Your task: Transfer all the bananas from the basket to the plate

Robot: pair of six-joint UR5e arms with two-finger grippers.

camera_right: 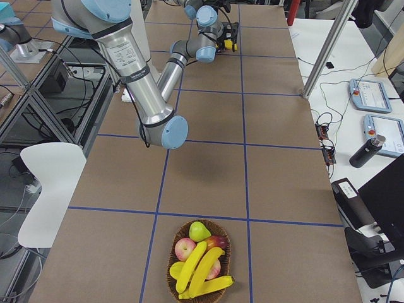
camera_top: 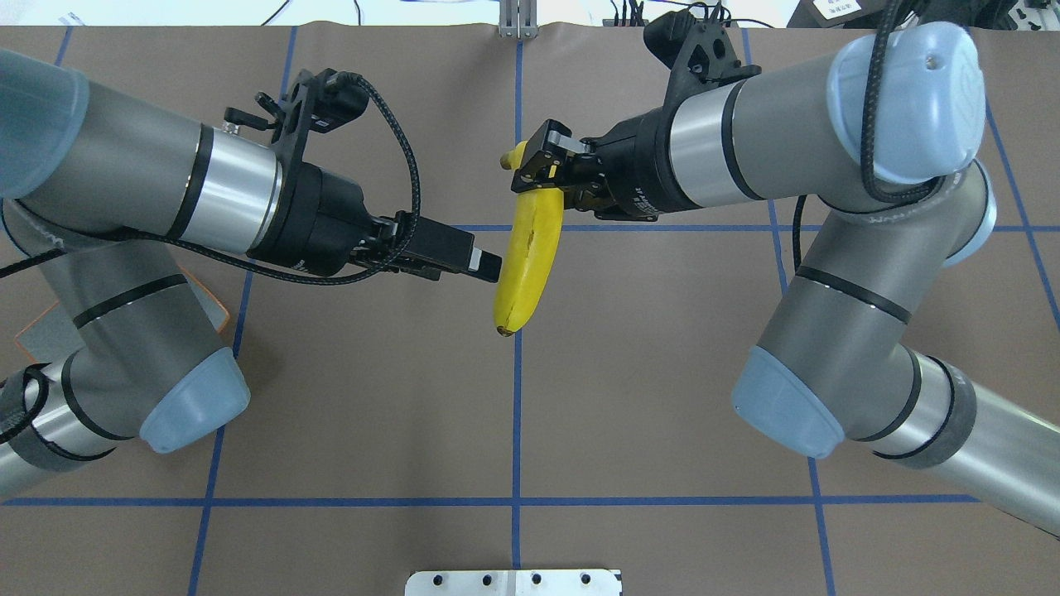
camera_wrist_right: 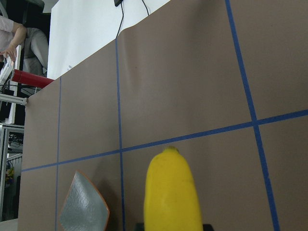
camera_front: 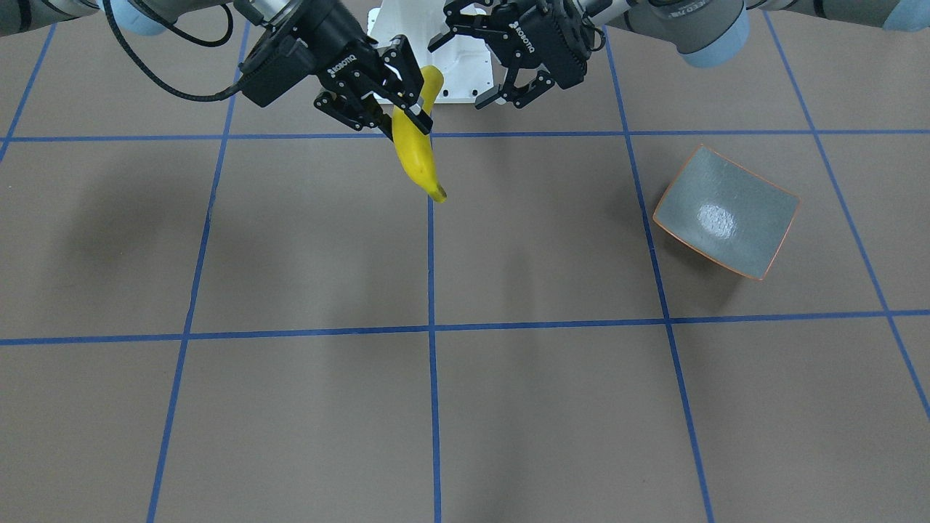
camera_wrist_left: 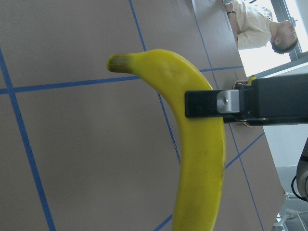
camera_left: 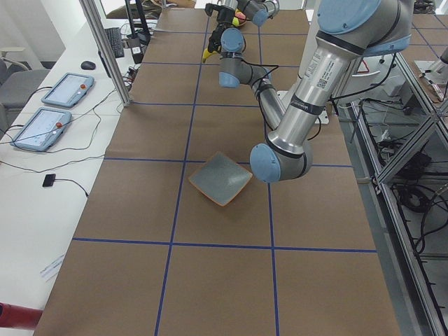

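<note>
My right gripper [camera_front: 410, 112] is shut on a yellow banana [camera_front: 418, 163] near its stem end and holds it in the air over the table's middle, dark tip hanging down. The overhead view shows the same hold [camera_top: 538, 170] on the banana [camera_top: 526, 265]. My left gripper [camera_front: 465, 73] is open, its fingertips right beside the banana [camera_top: 487, 265]; it grips nothing. The left wrist view shows the banana [camera_wrist_left: 202, 168] clamped by a right finger [camera_wrist_left: 211, 103]. The grey-blue plate [camera_front: 726, 211] with an orange rim lies empty on the robot's left. Three more bananas [camera_right: 202, 268] lie in the basket [camera_right: 228, 252].
The wicker basket at the table's right end also holds apples and a pear [camera_right: 199, 230]. The white base plate [camera_top: 513, 582] is at the robot's edge. Blue tape lines grid the brown table. Tablets [camera_left: 66, 87] lie on the side bench.
</note>
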